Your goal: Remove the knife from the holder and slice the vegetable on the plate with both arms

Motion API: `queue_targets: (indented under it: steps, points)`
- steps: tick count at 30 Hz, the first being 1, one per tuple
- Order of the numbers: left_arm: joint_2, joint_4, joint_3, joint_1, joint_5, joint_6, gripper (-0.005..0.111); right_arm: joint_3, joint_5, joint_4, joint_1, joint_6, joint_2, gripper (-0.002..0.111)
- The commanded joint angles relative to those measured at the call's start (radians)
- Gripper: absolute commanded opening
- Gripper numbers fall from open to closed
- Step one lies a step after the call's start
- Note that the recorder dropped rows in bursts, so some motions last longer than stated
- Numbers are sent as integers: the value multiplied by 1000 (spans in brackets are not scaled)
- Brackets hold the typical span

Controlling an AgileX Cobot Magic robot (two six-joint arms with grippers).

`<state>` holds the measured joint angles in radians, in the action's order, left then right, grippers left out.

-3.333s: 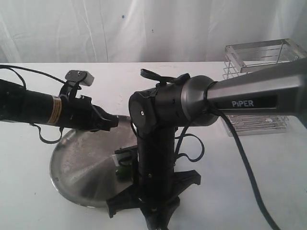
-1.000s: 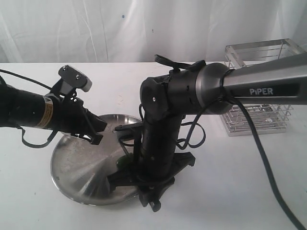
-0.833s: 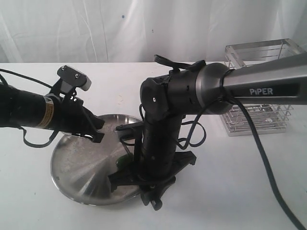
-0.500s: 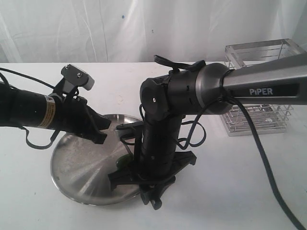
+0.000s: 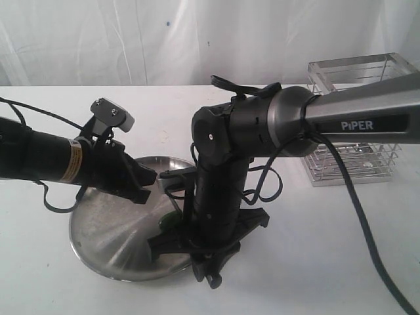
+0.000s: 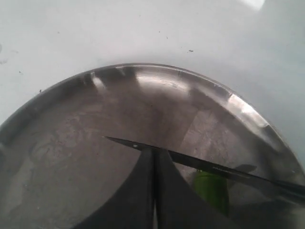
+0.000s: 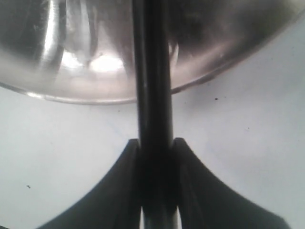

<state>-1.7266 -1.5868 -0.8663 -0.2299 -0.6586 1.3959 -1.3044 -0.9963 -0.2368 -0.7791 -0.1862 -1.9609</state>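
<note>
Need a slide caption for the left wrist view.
Knife blade across the steel plate, above the green vegetable.

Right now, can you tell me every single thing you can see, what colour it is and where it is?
Table: one, white, under everything.
Backdrop: one, white cloth, behind the table.
Plate: one, shiny steel, left of middle on the table.
Vegetable: one green piece, on the plate under the knife blade.
Knife: one, dark thin blade over the plate, black handle held by the right gripper.
Holder: one, chrome wire basket, far right on the table.
Left gripper: one, black, shut with nothing in it, above the plate next to the blade.
Right gripper: one, black, shut on the knife handle at the plate's edge.
</note>
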Motion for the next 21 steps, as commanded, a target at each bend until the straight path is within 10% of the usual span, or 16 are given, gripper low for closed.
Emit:
queue_targets:
  steps: [1, 21]
  points:
    - [-31, 100, -5, 0, -1, -33, 0, 2, -15, -14, 2, -1, 3, 0]
    - [-159, 166, -55, 0, -83, -78, 0, 2, -11, -24, 0, 3, -41, 0]
